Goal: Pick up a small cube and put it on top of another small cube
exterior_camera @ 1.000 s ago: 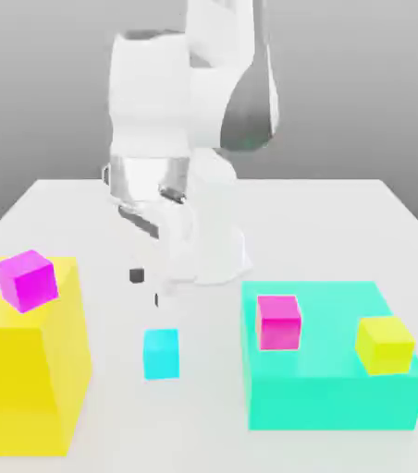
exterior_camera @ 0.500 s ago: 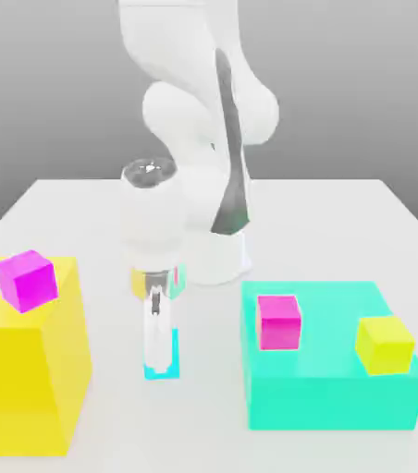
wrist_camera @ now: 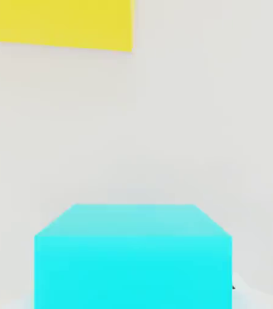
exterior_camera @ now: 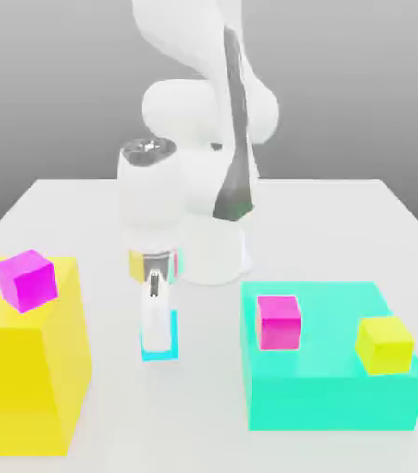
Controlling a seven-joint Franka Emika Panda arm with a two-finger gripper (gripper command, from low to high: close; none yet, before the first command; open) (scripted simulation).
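The small cube point(exterior_camera: 148, 350) is bright cyan and sits between the two big blocks, just off the white table; in the hand view the small cube point(wrist_camera: 133, 259) looms close. My gripper point(exterior_camera: 157, 340) points straight down, shut on it, and one white finger point(exterior_camera: 156, 319) covers its front face. Three other small cubes are in view: a magenta cube point(exterior_camera: 26, 280) on the big yellow block, and a second magenta cube point(exterior_camera: 278, 321) and a yellow cube point(exterior_camera: 385, 345) on the turquoise block.
A large yellow block point(exterior_camera: 28, 379) stands at the exterior view's left, and its edge point(wrist_camera: 57, 24) appears in the hand view. A large flat turquoise block point(exterior_camera: 333, 393) fills the right. The arm's white base point(exterior_camera: 217, 254) stands behind the cube.
The hand came down over the cyan cube and its fingers closed on it. Since half a second ago, hand and cube have risen slightly.
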